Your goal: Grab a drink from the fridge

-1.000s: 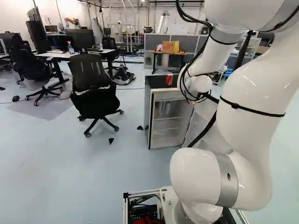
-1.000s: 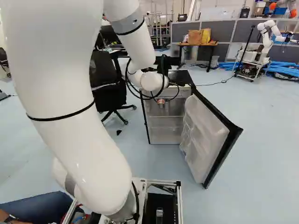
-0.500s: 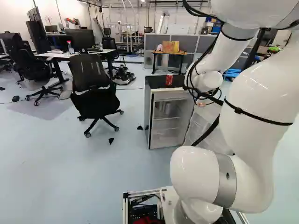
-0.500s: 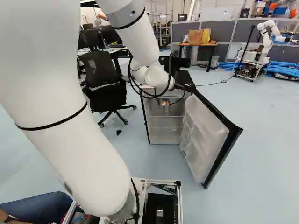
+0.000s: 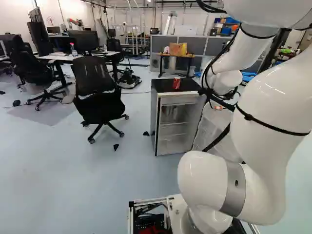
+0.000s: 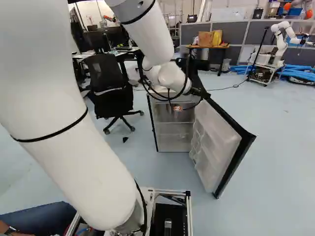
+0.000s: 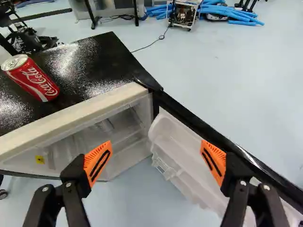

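1. Chair: The black office chair [image 5: 95, 83] stands at the left of the left base view, apart from the fridge, so it does not obstruct the fridge front.

2. Drink: One red can [image 7: 32, 79] stands upright on the black top [image 7: 73, 61] of the fridge [image 5: 179, 101], not in the compartment. The flat top supports its base and leaves its sides accessible to a grip. Whether this can or one inside is the intended drink cannot be told.

3. Compartment: The shelves [image 6: 172, 122] are exposed. No drink can be made out on them.

4. Hand: The hand [image 7: 156, 150] is spread wide and holds nothing, with its orange pads [image 7: 218, 156] facing each other. This spacing probably serves to admit a can. It hangs near the fridge front, one finger before the compartment, the other over the door side; alignment is likely the step in hand.

5. Door: The door [image 6: 216, 142] is swung outward, giving front access. Caution: a low move could strike its inner bins [image 7: 182, 177].
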